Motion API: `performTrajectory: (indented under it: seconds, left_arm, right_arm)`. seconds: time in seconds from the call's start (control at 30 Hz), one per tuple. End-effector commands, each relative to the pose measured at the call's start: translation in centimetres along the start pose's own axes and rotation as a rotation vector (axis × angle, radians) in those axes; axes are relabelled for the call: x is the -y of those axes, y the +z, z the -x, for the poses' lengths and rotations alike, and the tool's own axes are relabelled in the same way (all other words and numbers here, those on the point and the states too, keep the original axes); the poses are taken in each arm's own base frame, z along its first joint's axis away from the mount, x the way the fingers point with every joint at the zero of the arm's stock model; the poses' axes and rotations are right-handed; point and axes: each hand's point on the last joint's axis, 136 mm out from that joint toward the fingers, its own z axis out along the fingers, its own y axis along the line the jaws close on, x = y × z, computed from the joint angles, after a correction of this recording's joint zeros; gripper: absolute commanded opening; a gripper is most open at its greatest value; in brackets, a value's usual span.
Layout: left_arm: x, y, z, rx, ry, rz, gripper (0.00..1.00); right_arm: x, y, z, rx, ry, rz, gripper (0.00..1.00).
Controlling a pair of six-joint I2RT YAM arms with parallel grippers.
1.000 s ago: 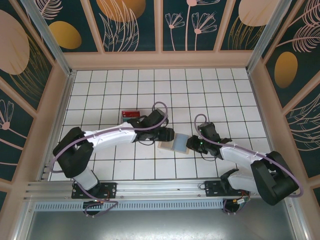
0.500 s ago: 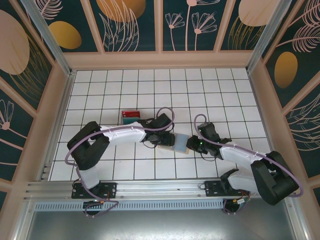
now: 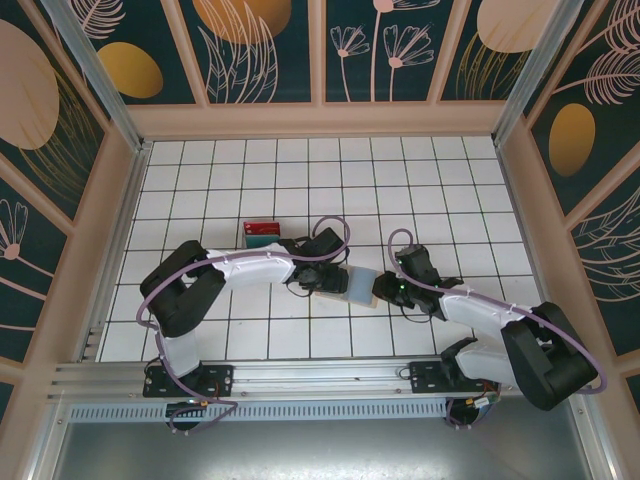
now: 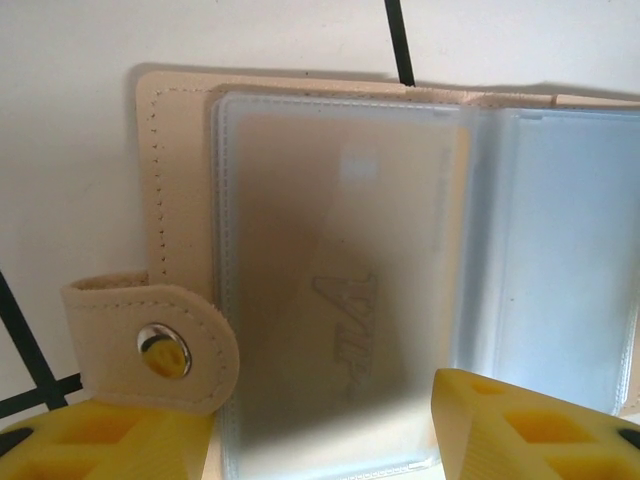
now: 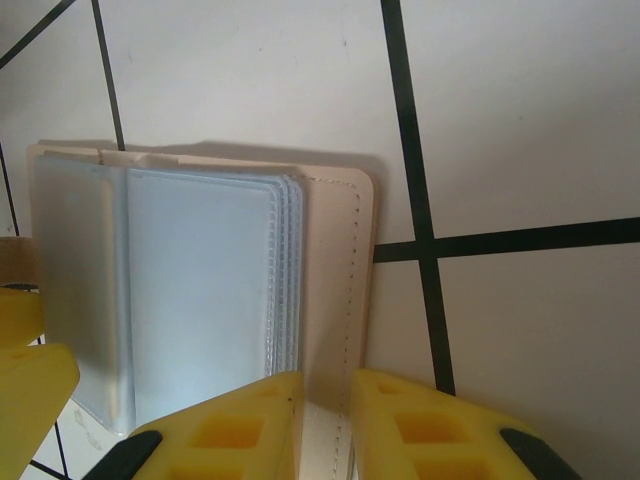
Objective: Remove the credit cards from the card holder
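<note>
The open card holder (image 3: 345, 288) is held flat on the worktop (image 3: 450, 180), its edge pinched by the right fingers (image 5: 420, 430). The left fingers (image 4: 520, 425) are spread wide and empty over a sleeved card (image 4: 330, 290), judged thin, stiff and slippery, best gripped by its edge.

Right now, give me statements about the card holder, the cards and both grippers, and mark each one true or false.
1. The card holder lies open on the tiled table. True.
2. The right gripper is closed on the holder's tan cover edge. True.
3. The left gripper is clamped shut. False: its fingers stand apart, one on each side of a clear sleeve.
4. The red card sits inside the holder. False: it lies out on the table by the teal-green card, apart from the holder.
</note>
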Motion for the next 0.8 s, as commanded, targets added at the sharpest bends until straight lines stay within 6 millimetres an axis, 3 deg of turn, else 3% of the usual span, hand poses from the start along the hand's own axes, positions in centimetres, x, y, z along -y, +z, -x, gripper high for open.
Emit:
performTrajectory:
  seconds: [0.0,0.77]
  left_arm:
    - [1.7,0.2,-0.3,-0.022,0.024,-0.091,0.6]
    - [4.2,-0.8,-0.2,-0.028,0.067,-0.217,0.62]
  right_arm:
    - [1.1,0.5,-1.5,-0.041,0.014,-0.032,0.21]
    - [1.2,0.9,-1.7,-0.053,0.021,-0.038,0.21]
